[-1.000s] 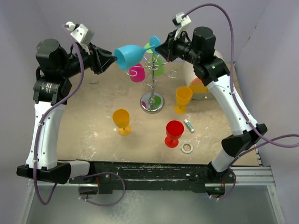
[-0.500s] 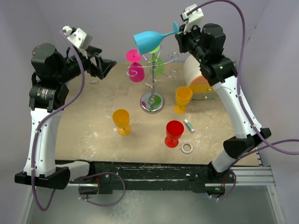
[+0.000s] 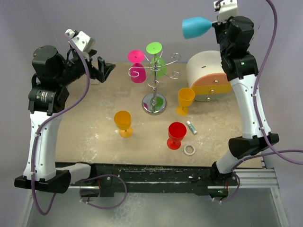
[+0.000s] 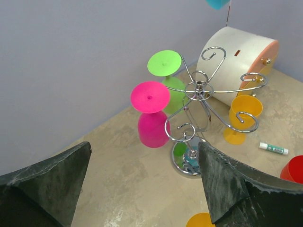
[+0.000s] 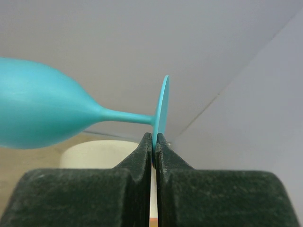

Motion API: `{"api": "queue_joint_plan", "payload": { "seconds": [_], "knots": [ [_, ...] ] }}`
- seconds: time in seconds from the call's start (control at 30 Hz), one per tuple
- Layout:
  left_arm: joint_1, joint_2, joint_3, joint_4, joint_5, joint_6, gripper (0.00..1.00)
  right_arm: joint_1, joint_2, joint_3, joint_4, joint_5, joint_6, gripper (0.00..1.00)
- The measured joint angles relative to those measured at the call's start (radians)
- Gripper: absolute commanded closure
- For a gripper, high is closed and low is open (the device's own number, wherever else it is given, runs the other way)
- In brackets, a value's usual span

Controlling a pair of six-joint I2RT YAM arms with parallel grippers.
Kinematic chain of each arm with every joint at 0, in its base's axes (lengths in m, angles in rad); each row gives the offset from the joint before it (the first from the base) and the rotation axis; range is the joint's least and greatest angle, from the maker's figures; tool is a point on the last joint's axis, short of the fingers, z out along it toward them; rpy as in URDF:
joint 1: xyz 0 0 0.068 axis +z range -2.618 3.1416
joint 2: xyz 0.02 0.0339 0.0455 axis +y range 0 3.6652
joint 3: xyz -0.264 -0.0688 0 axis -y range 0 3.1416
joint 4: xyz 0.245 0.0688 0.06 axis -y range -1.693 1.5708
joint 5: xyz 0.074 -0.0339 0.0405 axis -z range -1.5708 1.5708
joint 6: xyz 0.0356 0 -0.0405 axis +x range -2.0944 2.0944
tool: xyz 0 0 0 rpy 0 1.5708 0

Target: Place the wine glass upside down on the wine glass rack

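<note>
My right gripper (image 3: 217, 21) is shut on the thin foot disc of a turquoise wine glass (image 3: 196, 27). The glass lies sideways in the air with its bowl pointing left, high over the back right corner. The right wrist view shows the same wine glass (image 5: 42, 111) with the disc edge pinched between the fingertips of that gripper (image 5: 155, 139). The chrome wine glass rack (image 3: 155, 80) stands mid-table and also shows in the left wrist view (image 4: 199, 87). A pink glass (image 3: 138, 71) and a green glass (image 3: 157, 59) hang on it upside down. My left gripper (image 3: 105, 71) is open and empty, left of the rack.
A round white-and-orange drawer box (image 3: 208, 75) sits under the held glass. Two orange glasses (image 3: 123, 123) (image 3: 185, 100) and a red glass (image 3: 176, 135) stand upright in front of the rack. A small tube (image 3: 191, 126) and a ring (image 3: 190, 150) lie near the red glass.
My left gripper let go of the turquoise glass's bowl, opened wide and drew back left. My right gripper carried the glass up and to the right, away from the rack.
</note>
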Motion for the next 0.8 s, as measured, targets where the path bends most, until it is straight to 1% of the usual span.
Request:
{"api": "queue_joint_plan", "payload": {
  "seconds": [0.07, 0.2, 0.47, 0.57, 0.8],
  "knots": [
    [0.0, 0.0, -0.001, -0.001, -0.006, 0.009, 0.03, -0.004, 0.0, -0.008, 0.021, 0.045, -0.057, 1.0],
    [0.0, 0.0, -0.001, -0.004, -0.015, 0.018, 0.03, -0.003, 0.0, -0.074, 0.105, 0.076, -0.176, 1.0],
    [0.0, 0.0, -0.001, -0.015, -0.024, 0.039, 0.03, -0.003, 0.0, -0.372, 0.317, 0.068, -0.477, 1.0],
    [0.0, 0.0, -0.001, -0.017, -0.025, 0.04, 0.03, -0.003, 0.002, -0.409, 0.337, 0.038, -0.559, 1.0],
    [0.0, -0.003, -0.012, -0.02, -0.026, 0.043, 0.02, 0.0, 0.002, -0.411, 0.389, -0.074, -0.694, 1.0]
  ]
}}
